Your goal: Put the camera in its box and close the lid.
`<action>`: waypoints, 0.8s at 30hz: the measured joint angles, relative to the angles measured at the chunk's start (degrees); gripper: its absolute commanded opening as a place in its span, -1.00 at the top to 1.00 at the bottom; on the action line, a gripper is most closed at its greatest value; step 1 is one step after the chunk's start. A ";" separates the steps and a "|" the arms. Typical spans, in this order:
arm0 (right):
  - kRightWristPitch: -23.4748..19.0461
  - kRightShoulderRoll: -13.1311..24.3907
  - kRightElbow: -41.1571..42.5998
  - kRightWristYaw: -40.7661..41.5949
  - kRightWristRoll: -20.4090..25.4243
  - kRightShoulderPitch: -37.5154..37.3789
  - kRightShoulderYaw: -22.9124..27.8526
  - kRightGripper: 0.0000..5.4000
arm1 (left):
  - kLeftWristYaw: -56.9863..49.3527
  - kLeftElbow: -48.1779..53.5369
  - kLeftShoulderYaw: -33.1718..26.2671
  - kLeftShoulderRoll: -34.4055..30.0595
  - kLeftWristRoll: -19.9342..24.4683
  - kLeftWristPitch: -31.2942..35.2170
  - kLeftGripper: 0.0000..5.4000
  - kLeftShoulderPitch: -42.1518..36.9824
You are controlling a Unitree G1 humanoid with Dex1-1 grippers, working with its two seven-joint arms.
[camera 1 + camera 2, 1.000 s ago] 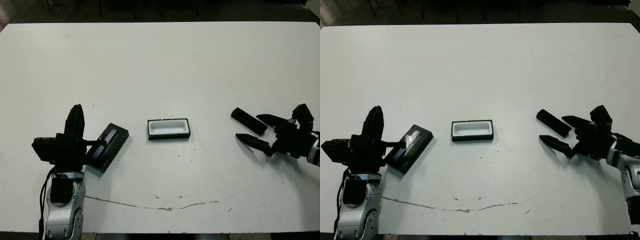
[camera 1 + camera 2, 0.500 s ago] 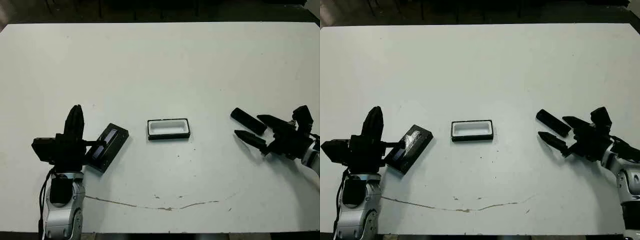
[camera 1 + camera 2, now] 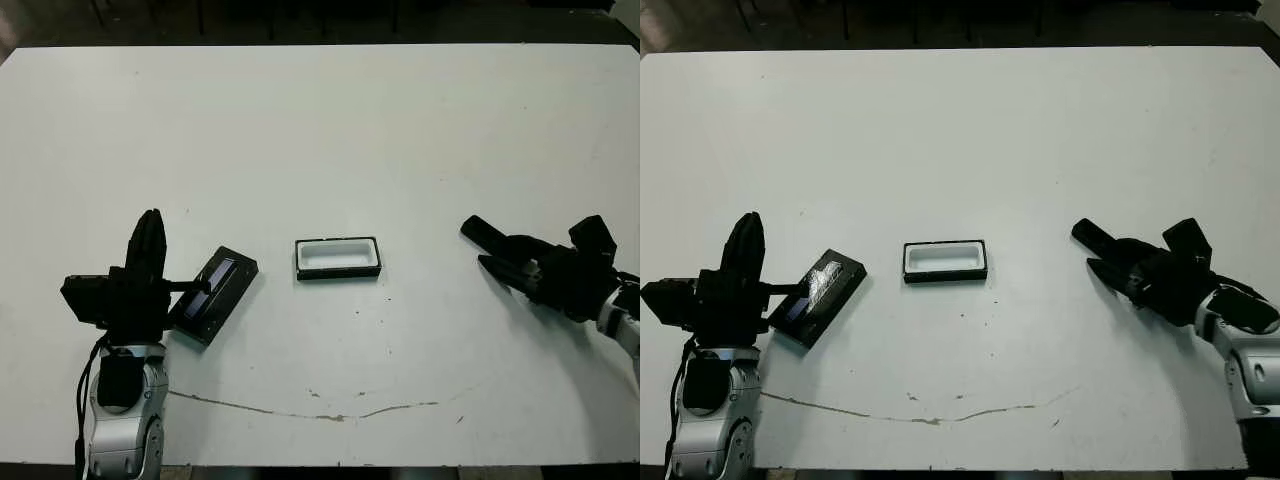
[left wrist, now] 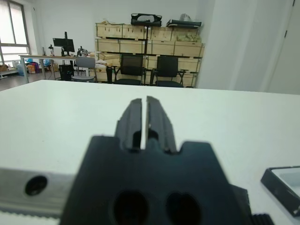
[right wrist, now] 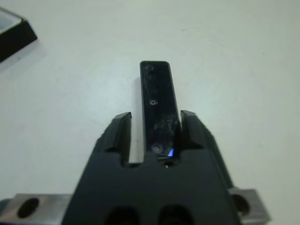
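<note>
The camera (image 5: pixel 158 98), a slim dark bar with a bluish glint near one end, lies flat on the table at the right. My right gripper (image 3: pixel 495 250) straddles its near end, open, with one finger against it and a thin gap at the other finger (image 5: pixel 122 133). The box (image 3: pixel 338 274), black-walled with a white lining, sits open-topped at the middle of the table with nothing in it. The lid (image 3: pixel 212 293) lies tilted to the left of the box. My left gripper (image 3: pixel 151 228) stands beside the lid, shut on nothing, fingers pointing up and away.
A thin cracked line (image 3: pixel 330 414) runs across the white table near its front edge. Beyond the table's far side the left wrist view shows chairs (image 4: pixel 150 70) and stacked crates. A corner of the box (image 5: pixel 14 35) shows ahead of the right gripper.
My right gripper has stayed at the camera and its fingers have narrowed from wide open to either side of it. The left arm, lid and box have not moved.
</note>
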State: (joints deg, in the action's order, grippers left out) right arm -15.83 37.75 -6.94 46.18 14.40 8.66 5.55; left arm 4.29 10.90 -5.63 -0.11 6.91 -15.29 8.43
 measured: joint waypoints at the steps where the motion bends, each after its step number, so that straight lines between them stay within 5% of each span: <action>1: -0.04 0.77 0.15 0.64 -0.50 0.20 -0.33 0.45 | 0.00 0.00 -0.01 0.00 -0.01 -0.01 1.00 -0.01; 6: -6.34 4.70 4.32 2.20 -1.24 0.80 -1.69 0.73 | 0.00 -0.02 -0.01 0.00 -0.05 -0.03 1.00 -0.02; 11: -7.47 4.96 5.43 2.75 -0.99 0.97 -1.52 0.75 | 0.23 -0.11 -0.05 0.00 0.03 -0.11 1.00 -0.03; 19: -3.90 -1.76 5.70 -0.71 5.90 2.33 4.81 0.75 | 0.18 -0.25 -0.03 0.00 -0.13 -0.33 1.00 0.00; 24: -7.22 -3.93 11.23 -1.65 13.10 9.95 6.05 0.75 | 0.20 -0.27 0.17 0.03 -0.13 -0.32 1.00 -0.03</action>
State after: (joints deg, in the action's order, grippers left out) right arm -23.05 33.82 4.29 44.53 27.50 18.62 11.60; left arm 4.49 10.62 -5.46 -0.08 6.78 -15.61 8.40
